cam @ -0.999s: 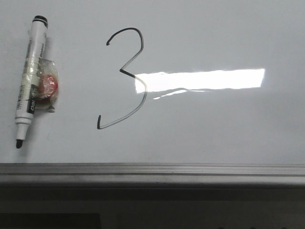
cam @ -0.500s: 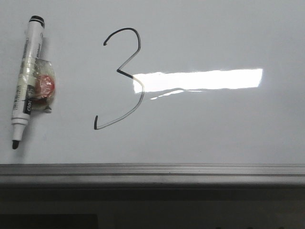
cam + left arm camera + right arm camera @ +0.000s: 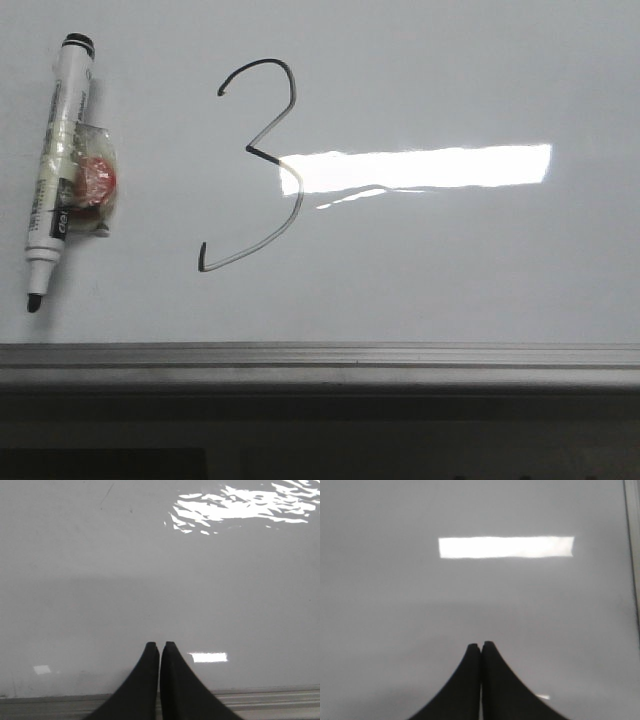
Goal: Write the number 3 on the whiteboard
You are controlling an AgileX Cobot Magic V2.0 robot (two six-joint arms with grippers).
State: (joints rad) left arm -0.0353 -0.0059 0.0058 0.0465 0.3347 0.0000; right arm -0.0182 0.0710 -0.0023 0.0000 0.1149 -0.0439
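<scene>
The number 3 (image 3: 258, 150) is drawn in thin black line on the whiteboard (image 3: 450, 270), its lower curve fainter grey. A white marker (image 3: 58, 170) with a black uncapped tip lies flat at the left of the 3, a red-and-clear taped pad on its side. Neither gripper shows in the front view. My left gripper (image 3: 160, 646) is shut and empty over bare board by the frame strip (image 3: 270, 700). My right gripper (image 3: 480, 645) is shut and empty over bare board.
The grey aluminium frame strip (image 3: 320, 362) runs along the near edge of the board, with a dark gap below it. A bright lamp reflection (image 3: 420, 168) lies across the board right of the 3. The frame also shows in the right wrist view (image 3: 634, 540).
From one second ago to half a second ago the marker and the 3 shifted slightly left in the front view. Since then nothing has moved.
</scene>
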